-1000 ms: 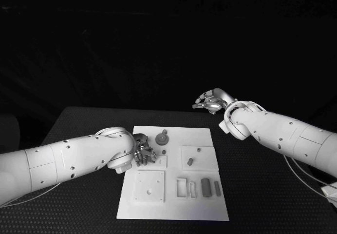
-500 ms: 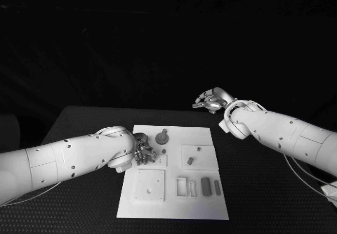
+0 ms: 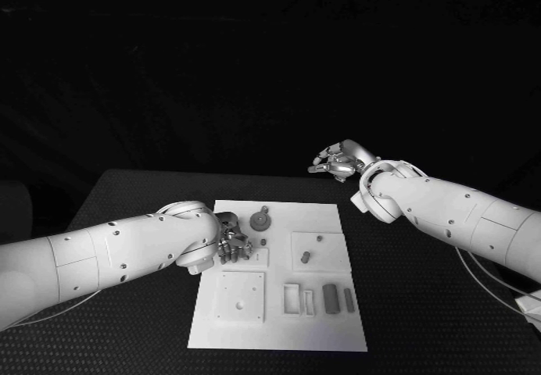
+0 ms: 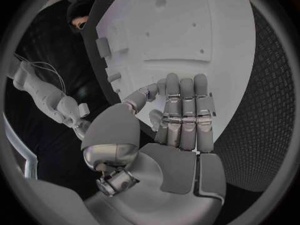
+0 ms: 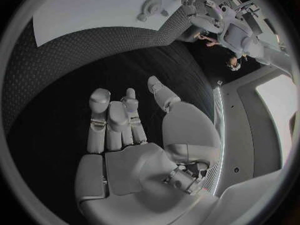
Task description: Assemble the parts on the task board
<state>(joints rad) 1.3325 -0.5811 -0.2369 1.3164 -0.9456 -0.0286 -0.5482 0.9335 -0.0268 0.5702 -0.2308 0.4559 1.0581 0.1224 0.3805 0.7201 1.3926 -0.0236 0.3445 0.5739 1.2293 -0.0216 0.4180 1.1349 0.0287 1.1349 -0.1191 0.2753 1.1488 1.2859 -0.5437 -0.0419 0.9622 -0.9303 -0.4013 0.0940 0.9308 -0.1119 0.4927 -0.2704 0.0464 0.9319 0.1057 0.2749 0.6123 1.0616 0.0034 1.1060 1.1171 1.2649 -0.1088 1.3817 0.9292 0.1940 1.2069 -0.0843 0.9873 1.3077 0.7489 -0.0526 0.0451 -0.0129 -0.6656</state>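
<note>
Keep the nearly closed left hand low at nine o'clock on the task board, right hand open at one o'clock.

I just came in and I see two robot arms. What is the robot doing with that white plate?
The robot is working on a task board with small grey parts on it. Its left hand is down at the board's left side, close to a round gear-like part, with a small grey part held between thumb and finger. Its right hand is lifted past the table's far edge, empty, fingers apart.
</note>
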